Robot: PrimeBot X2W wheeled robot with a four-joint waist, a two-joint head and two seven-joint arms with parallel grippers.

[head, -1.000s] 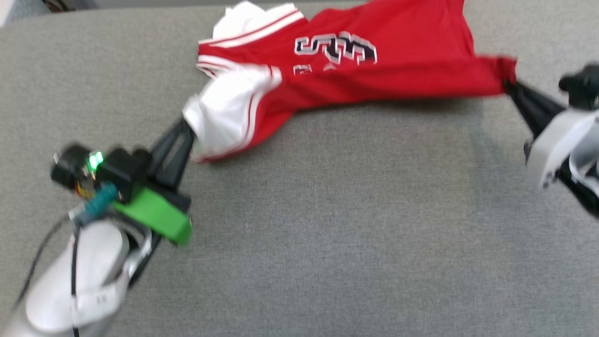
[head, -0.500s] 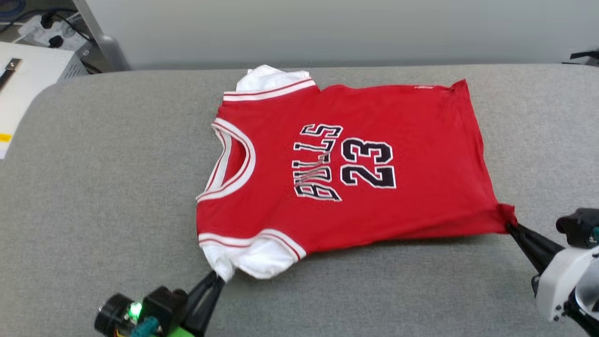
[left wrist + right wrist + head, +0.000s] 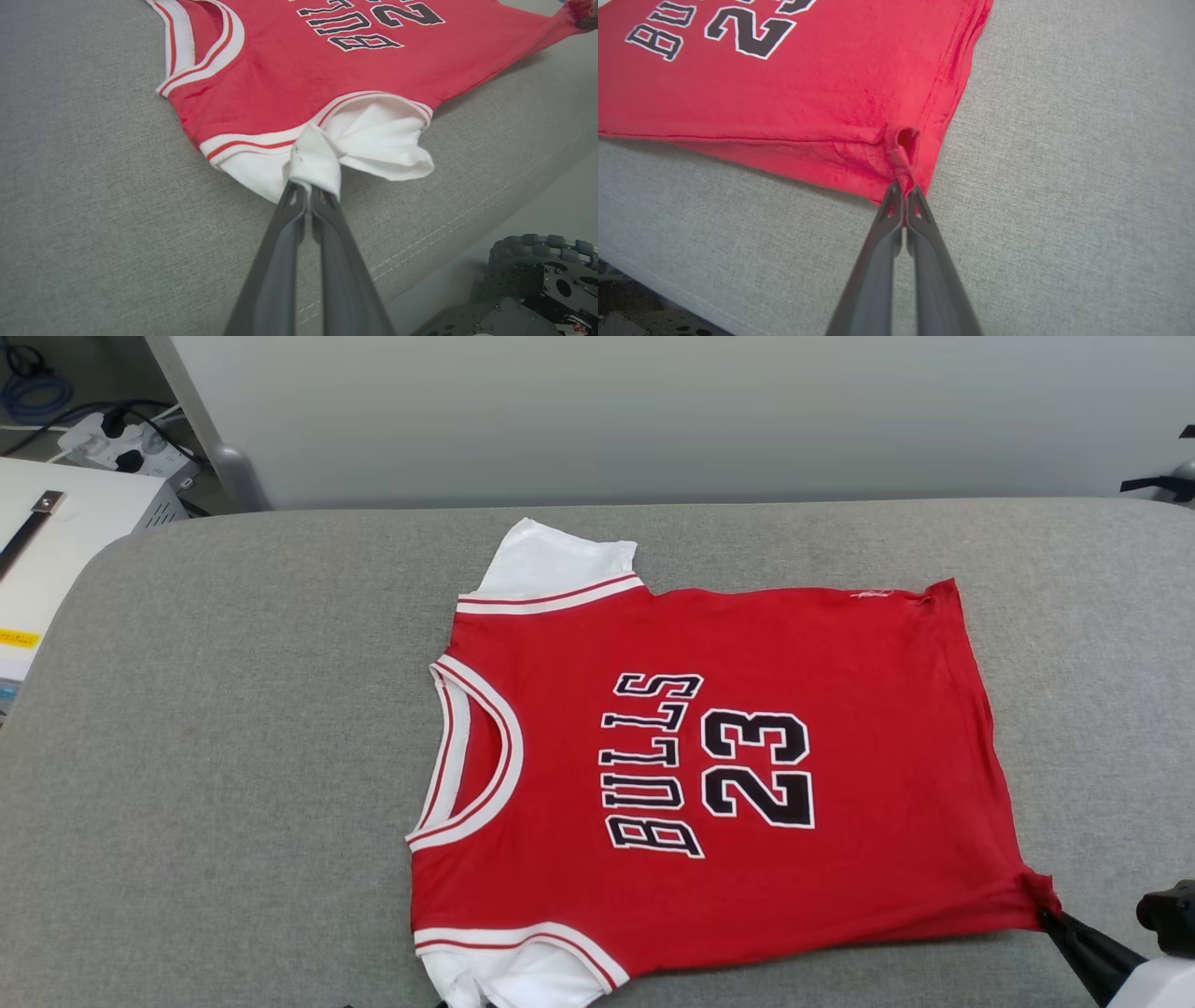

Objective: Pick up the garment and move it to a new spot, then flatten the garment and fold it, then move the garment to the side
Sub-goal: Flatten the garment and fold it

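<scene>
- The red cloth jersey shirt with white short sleeves [image 3: 709, 765] lies spread out, front side up, in the middle of the wide grey cloth-covered bench [image 3: 233, 756].
- Its long way runs from side to side. The striped neck hole points to the robot's left, and the bottom hem points to its right.
- The black letters and number lie sideways, with their tops toward the left.
- One white sleeve sits at the far side, the other at the near side.
- The left tool [image 3: 308, 189] is closed tight on the near white sleeve, which is bunched up.
- The right tool [image 3: 903, 189] is closed on the near corner of the hem.
- A plain pale wall [image 3: 653, 420] stands behind the bench.
- A white box [image 3: 56, 551] and a white power strip with cables [image 3: 112, 443] sit at the far left.
</scene>
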